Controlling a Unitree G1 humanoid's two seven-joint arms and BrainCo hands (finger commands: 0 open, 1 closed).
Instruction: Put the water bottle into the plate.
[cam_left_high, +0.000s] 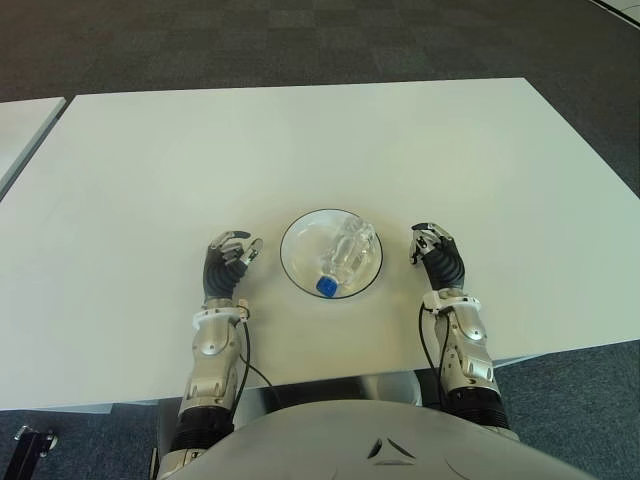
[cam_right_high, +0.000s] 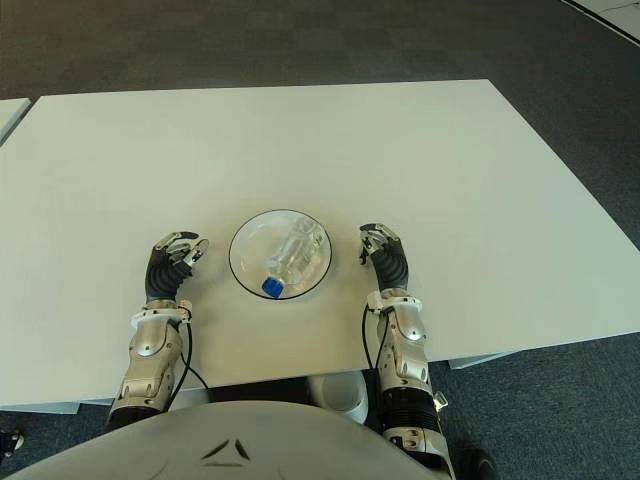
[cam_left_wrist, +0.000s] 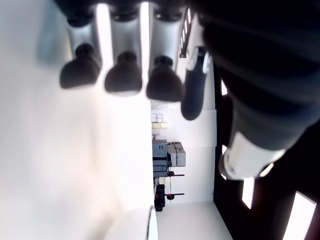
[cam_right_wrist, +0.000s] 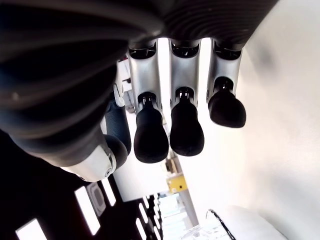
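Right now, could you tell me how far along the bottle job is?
It looks done: the water bottle lies on its side inside the plate, blue cap toward the robot. Nothing is in hand; the left hand and right hand flank the plate, both holding nothing. Nothing appears left.

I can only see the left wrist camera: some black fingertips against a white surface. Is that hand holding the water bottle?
Observer: No. The water bottle lies on its side in the plate, held by neither hand.
Operator: So where is this hand?
Observer: The left hand shows on the white table, left of the plate, empty and apart from it.
Operator: And the other hand?
Observer: The right hand shows on the plate's right side, its fingers loosely curled and empty too.
Operator: Which way does the bottle point?
Observer: Its blue cap faces the robot.
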